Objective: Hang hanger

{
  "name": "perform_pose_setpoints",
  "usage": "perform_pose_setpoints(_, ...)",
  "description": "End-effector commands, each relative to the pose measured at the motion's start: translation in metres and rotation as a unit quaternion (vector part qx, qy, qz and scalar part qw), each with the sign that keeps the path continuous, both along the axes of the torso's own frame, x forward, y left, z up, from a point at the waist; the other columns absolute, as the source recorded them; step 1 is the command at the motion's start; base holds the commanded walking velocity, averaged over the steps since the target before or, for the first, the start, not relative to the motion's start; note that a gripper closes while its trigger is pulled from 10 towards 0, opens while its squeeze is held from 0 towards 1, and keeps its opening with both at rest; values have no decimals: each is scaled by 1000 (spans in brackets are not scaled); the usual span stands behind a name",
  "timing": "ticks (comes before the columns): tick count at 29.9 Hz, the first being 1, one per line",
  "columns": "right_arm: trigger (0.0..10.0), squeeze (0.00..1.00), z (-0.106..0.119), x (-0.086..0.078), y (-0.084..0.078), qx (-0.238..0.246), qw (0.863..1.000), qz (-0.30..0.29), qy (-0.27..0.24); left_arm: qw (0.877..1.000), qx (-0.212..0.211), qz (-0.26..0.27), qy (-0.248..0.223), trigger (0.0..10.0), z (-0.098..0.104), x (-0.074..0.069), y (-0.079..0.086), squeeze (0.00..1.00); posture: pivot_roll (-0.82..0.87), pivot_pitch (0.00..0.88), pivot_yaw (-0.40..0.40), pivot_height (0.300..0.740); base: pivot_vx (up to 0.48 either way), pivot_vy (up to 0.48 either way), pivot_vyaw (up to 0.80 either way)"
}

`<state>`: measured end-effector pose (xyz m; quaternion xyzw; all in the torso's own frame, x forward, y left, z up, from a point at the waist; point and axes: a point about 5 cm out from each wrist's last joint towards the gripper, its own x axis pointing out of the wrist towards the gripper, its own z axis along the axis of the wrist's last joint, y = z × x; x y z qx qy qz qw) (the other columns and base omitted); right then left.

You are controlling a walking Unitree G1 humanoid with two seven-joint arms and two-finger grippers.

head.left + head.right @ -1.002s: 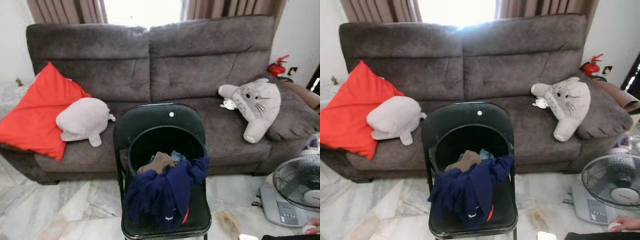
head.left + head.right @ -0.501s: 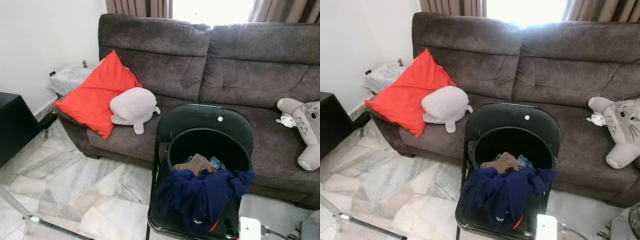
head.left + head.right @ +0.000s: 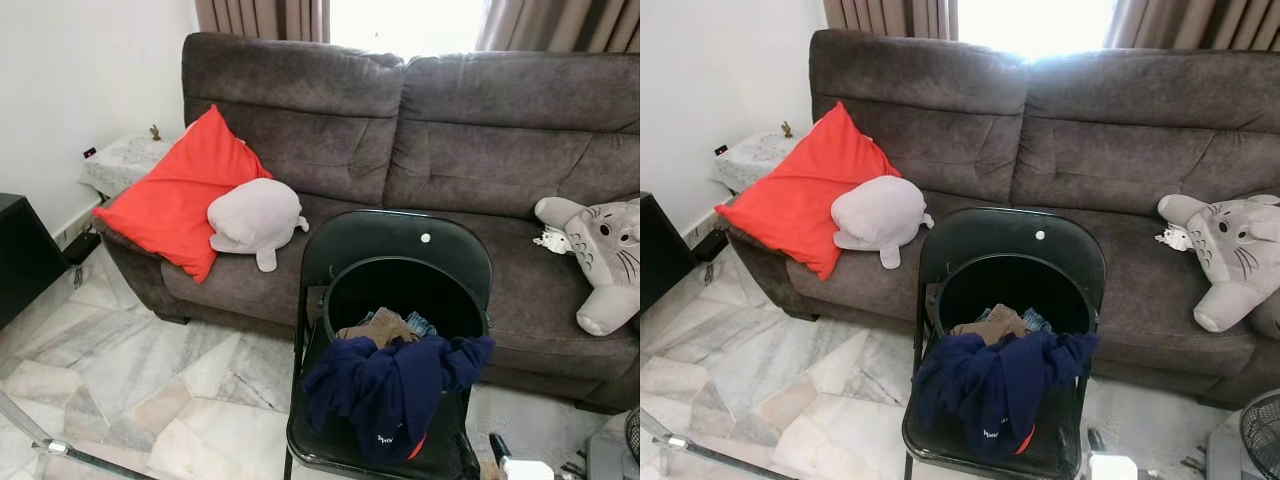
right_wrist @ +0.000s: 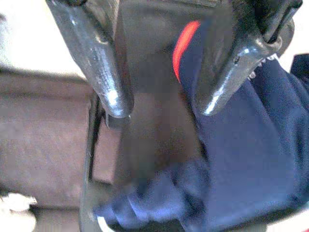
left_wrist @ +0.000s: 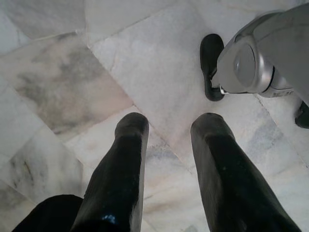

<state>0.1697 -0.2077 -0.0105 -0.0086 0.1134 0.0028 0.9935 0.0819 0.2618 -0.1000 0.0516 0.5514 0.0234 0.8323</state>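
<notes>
A dark grey sofa stands against the wall under a curtained window, on a pale marble floor. At the sofa's left end a red cushion leans on the backrest, with a grey plush toy touching its lower right side. Near the right end of the seat lies a grey-and-white plush creature.

In front of the sofa's middle stands a black folding chair. A black laundry basket sits on its seat, and a navy garment with a red trim spills over the basket's front rim toward the seat's front edge; brownish and blue clothes lie inside behind it.

The right claw hovers just beside the chair seat and the navy garment, its fingers spread wide and holding nothing. The left claw hangs over the bare floor, its fingers apart and empty, near the robot's silver leg.

No hanger can be made out in these views.
</notes>
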Motion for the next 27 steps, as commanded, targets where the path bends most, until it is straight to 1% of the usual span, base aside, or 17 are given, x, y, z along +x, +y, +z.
perform_pose_setpoints(1, 10000, 1000, 5, 9, 2, 3, 1000, 25, -10, 1000, 6, -2, 4, 10000, 1, -3, 5, 0, 3, 0, 38, 740, 0, 0, 0)
perform_pose_setpoints(2, 10000, 1000, 5, 14, 4, 3, 999, 46, -7, 1000, 6, -2, 3, 10000, 1, -2, 5, 0, 12, 0, 35, 740, 0, 0, 0)
perform_pose_setpoints(5, 10000, 1000, 7, 21, 6, 6, 998, 62, -3, 1000, 5, 1, 2, 10000, 1, -2, 5, 0, 18, 0, 33, 740, 0, 0, 0)
perform_pose_setpoints(6, 10000, 1000, 8, 26, 6, 7, 998, 66, 1, 1000, 5, 2, 1, 10000, 1, -2, 5, 0, 22, 0, 31, 740, 0, 0, 0)
perform_pose_setpoints(8, 10000, 1000, 8, 29, 5, 5, 998, 67, 5, 1000, 6, 3, 1, 10000, 1, -2, 5, 0, 22, 0, 31, 740, 0, 0, 0)
perform_pose_setpoints(10, 10000, 1000, 7, 35, 0, -8, 997, 68, 25, 1000, 6, 4, 2, 10000, 1, -2, 5, 0, 28, 0, 32, 740, 0, 0, 0)
perform_pose_setpoints(14, 10000, 1000, 5, 43, -6, -15, 996, 75, 51, 1000, 6, 6, 2, 10000, 1, -2, 5, 0, 39, 0, 29, 740, 0, 0, 0)
perform_pose_setpoints(17, 10000, 1000, 4, 44, -7, -15, 996, 75, 55, 1000, 6, 6, 2, 10000, 1, -2, 5, 0, 39, 0, 29, 740, 0, 0, 0)
perform_pose_setpoints(18, 10000, 0, 1, 44, -8, -29, 994, 81, 70, 1000, 6, 7, 2, 10000, 1, -2, 5, 0, 39, 0, 28, 740, 0, 0, 0)
perform_pose_setpoints(19, 10000, 0, 1, 44, -8, -29, 994, 81, 70, 1000, 6, 7, 2, 10000, 1, -2, 5, 0, 39, 0, 28, 740, 0, 0, 0)
perform_pose_setpoints(21, 10000, 0, -5, 44, -6, -41, 989, 103, 96, 1000, 7, 9, 1, 10000, 1, -2, 5, 0, 45, 0, 28, 740, 0, 0, 0)
perform_pose_setpoints(23, 10000, 0, -5, 44, -6, -38, 989, 104, 97, 1000, 7, 9, 1, 10000, 1, -2, 5, 0, 45, 0, 28, 740, 0, 0, 0)
perform_pose_setpoints(24, 10000, 0, -5, 45, -3, -31, 988, 116, 97, 1000, 7, 9, 1, 10000, 1, -2, 5, 0, 40, 0, 30, 740, 0, 0, 0)
perform_pose_setpoints(27, 10000, 0, -5, 46, -2, -30, 986, 128, 100, 1000, 7, 9, 2, 10000, 1, -2, 5, 0, 42, 0, 31, 740, 0, 0, 0)
